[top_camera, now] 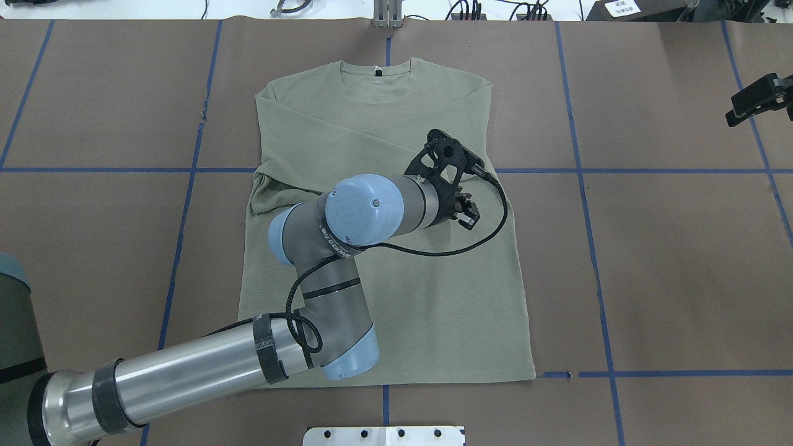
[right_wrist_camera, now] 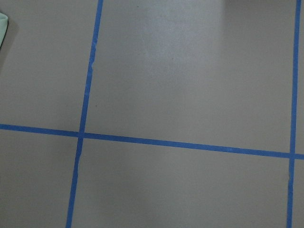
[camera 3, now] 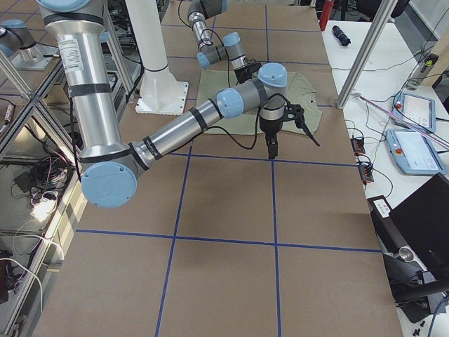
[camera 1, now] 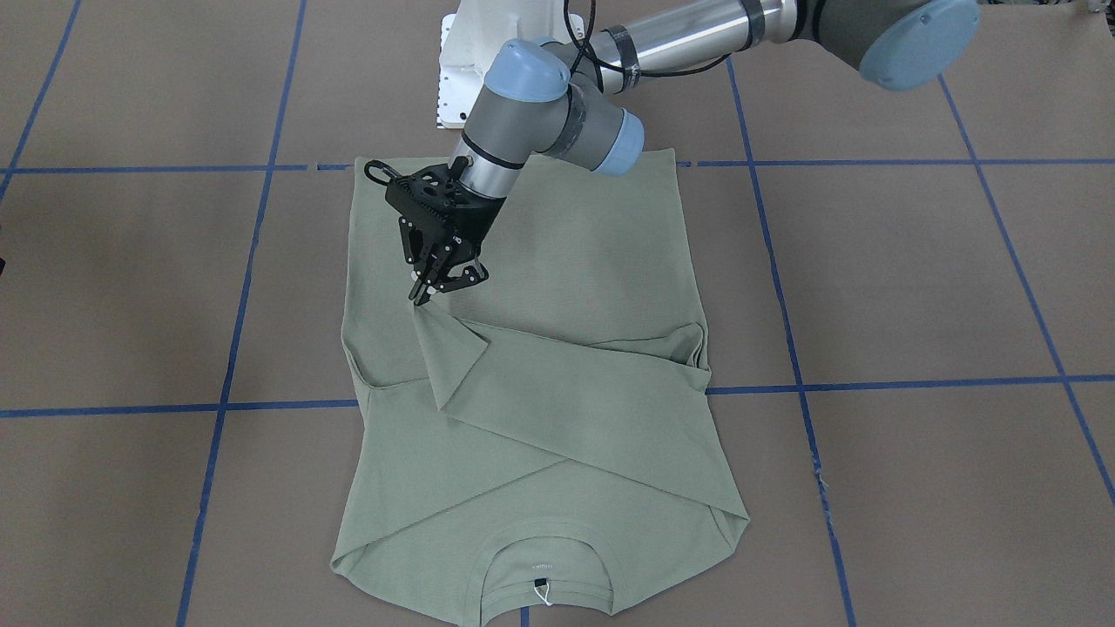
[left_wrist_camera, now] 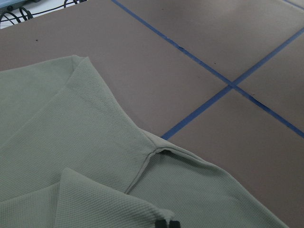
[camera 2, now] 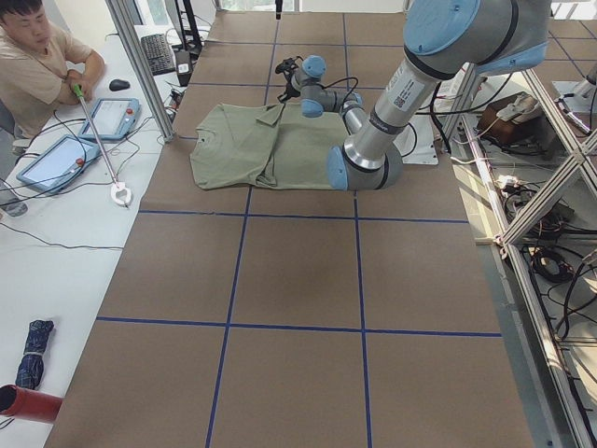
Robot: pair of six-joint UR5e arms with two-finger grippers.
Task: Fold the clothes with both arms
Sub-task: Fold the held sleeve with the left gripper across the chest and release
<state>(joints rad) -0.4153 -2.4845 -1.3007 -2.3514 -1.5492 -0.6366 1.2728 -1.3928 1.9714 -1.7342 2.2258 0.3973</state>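
Note:
The sage-green shirt (camera 1: 575,261) lies flat on the brown table, collar and neck tag (camera 1: 542,590) at the far side from the robot. One sleeve is folded across the chest (top_camera: 372,133). My left gripper (camera 1: 427,292) reaches across the shirt and is shut on the cuff end of the other sleeve, lifting it slightly off the body. In the left wrist view its fingertips (left_wrist_camera: 166,223) pinch the fabric (left_wrist_camera: 71,137). My right gripper (top_camera: 759,102) hangs high over bare table off the shirt's side; it is wide open.
The white base pedestal (camera 1: 462,78) stands at the robot's edge. Blue tape lines (right_wrist_camera: 85,135) grid the brown table. A person (camera 2: 37,65) sits at a side desk with tablets (camera 2: 117,117). Metal frame posts (camera 3: 375,49) stand at the table's corners.

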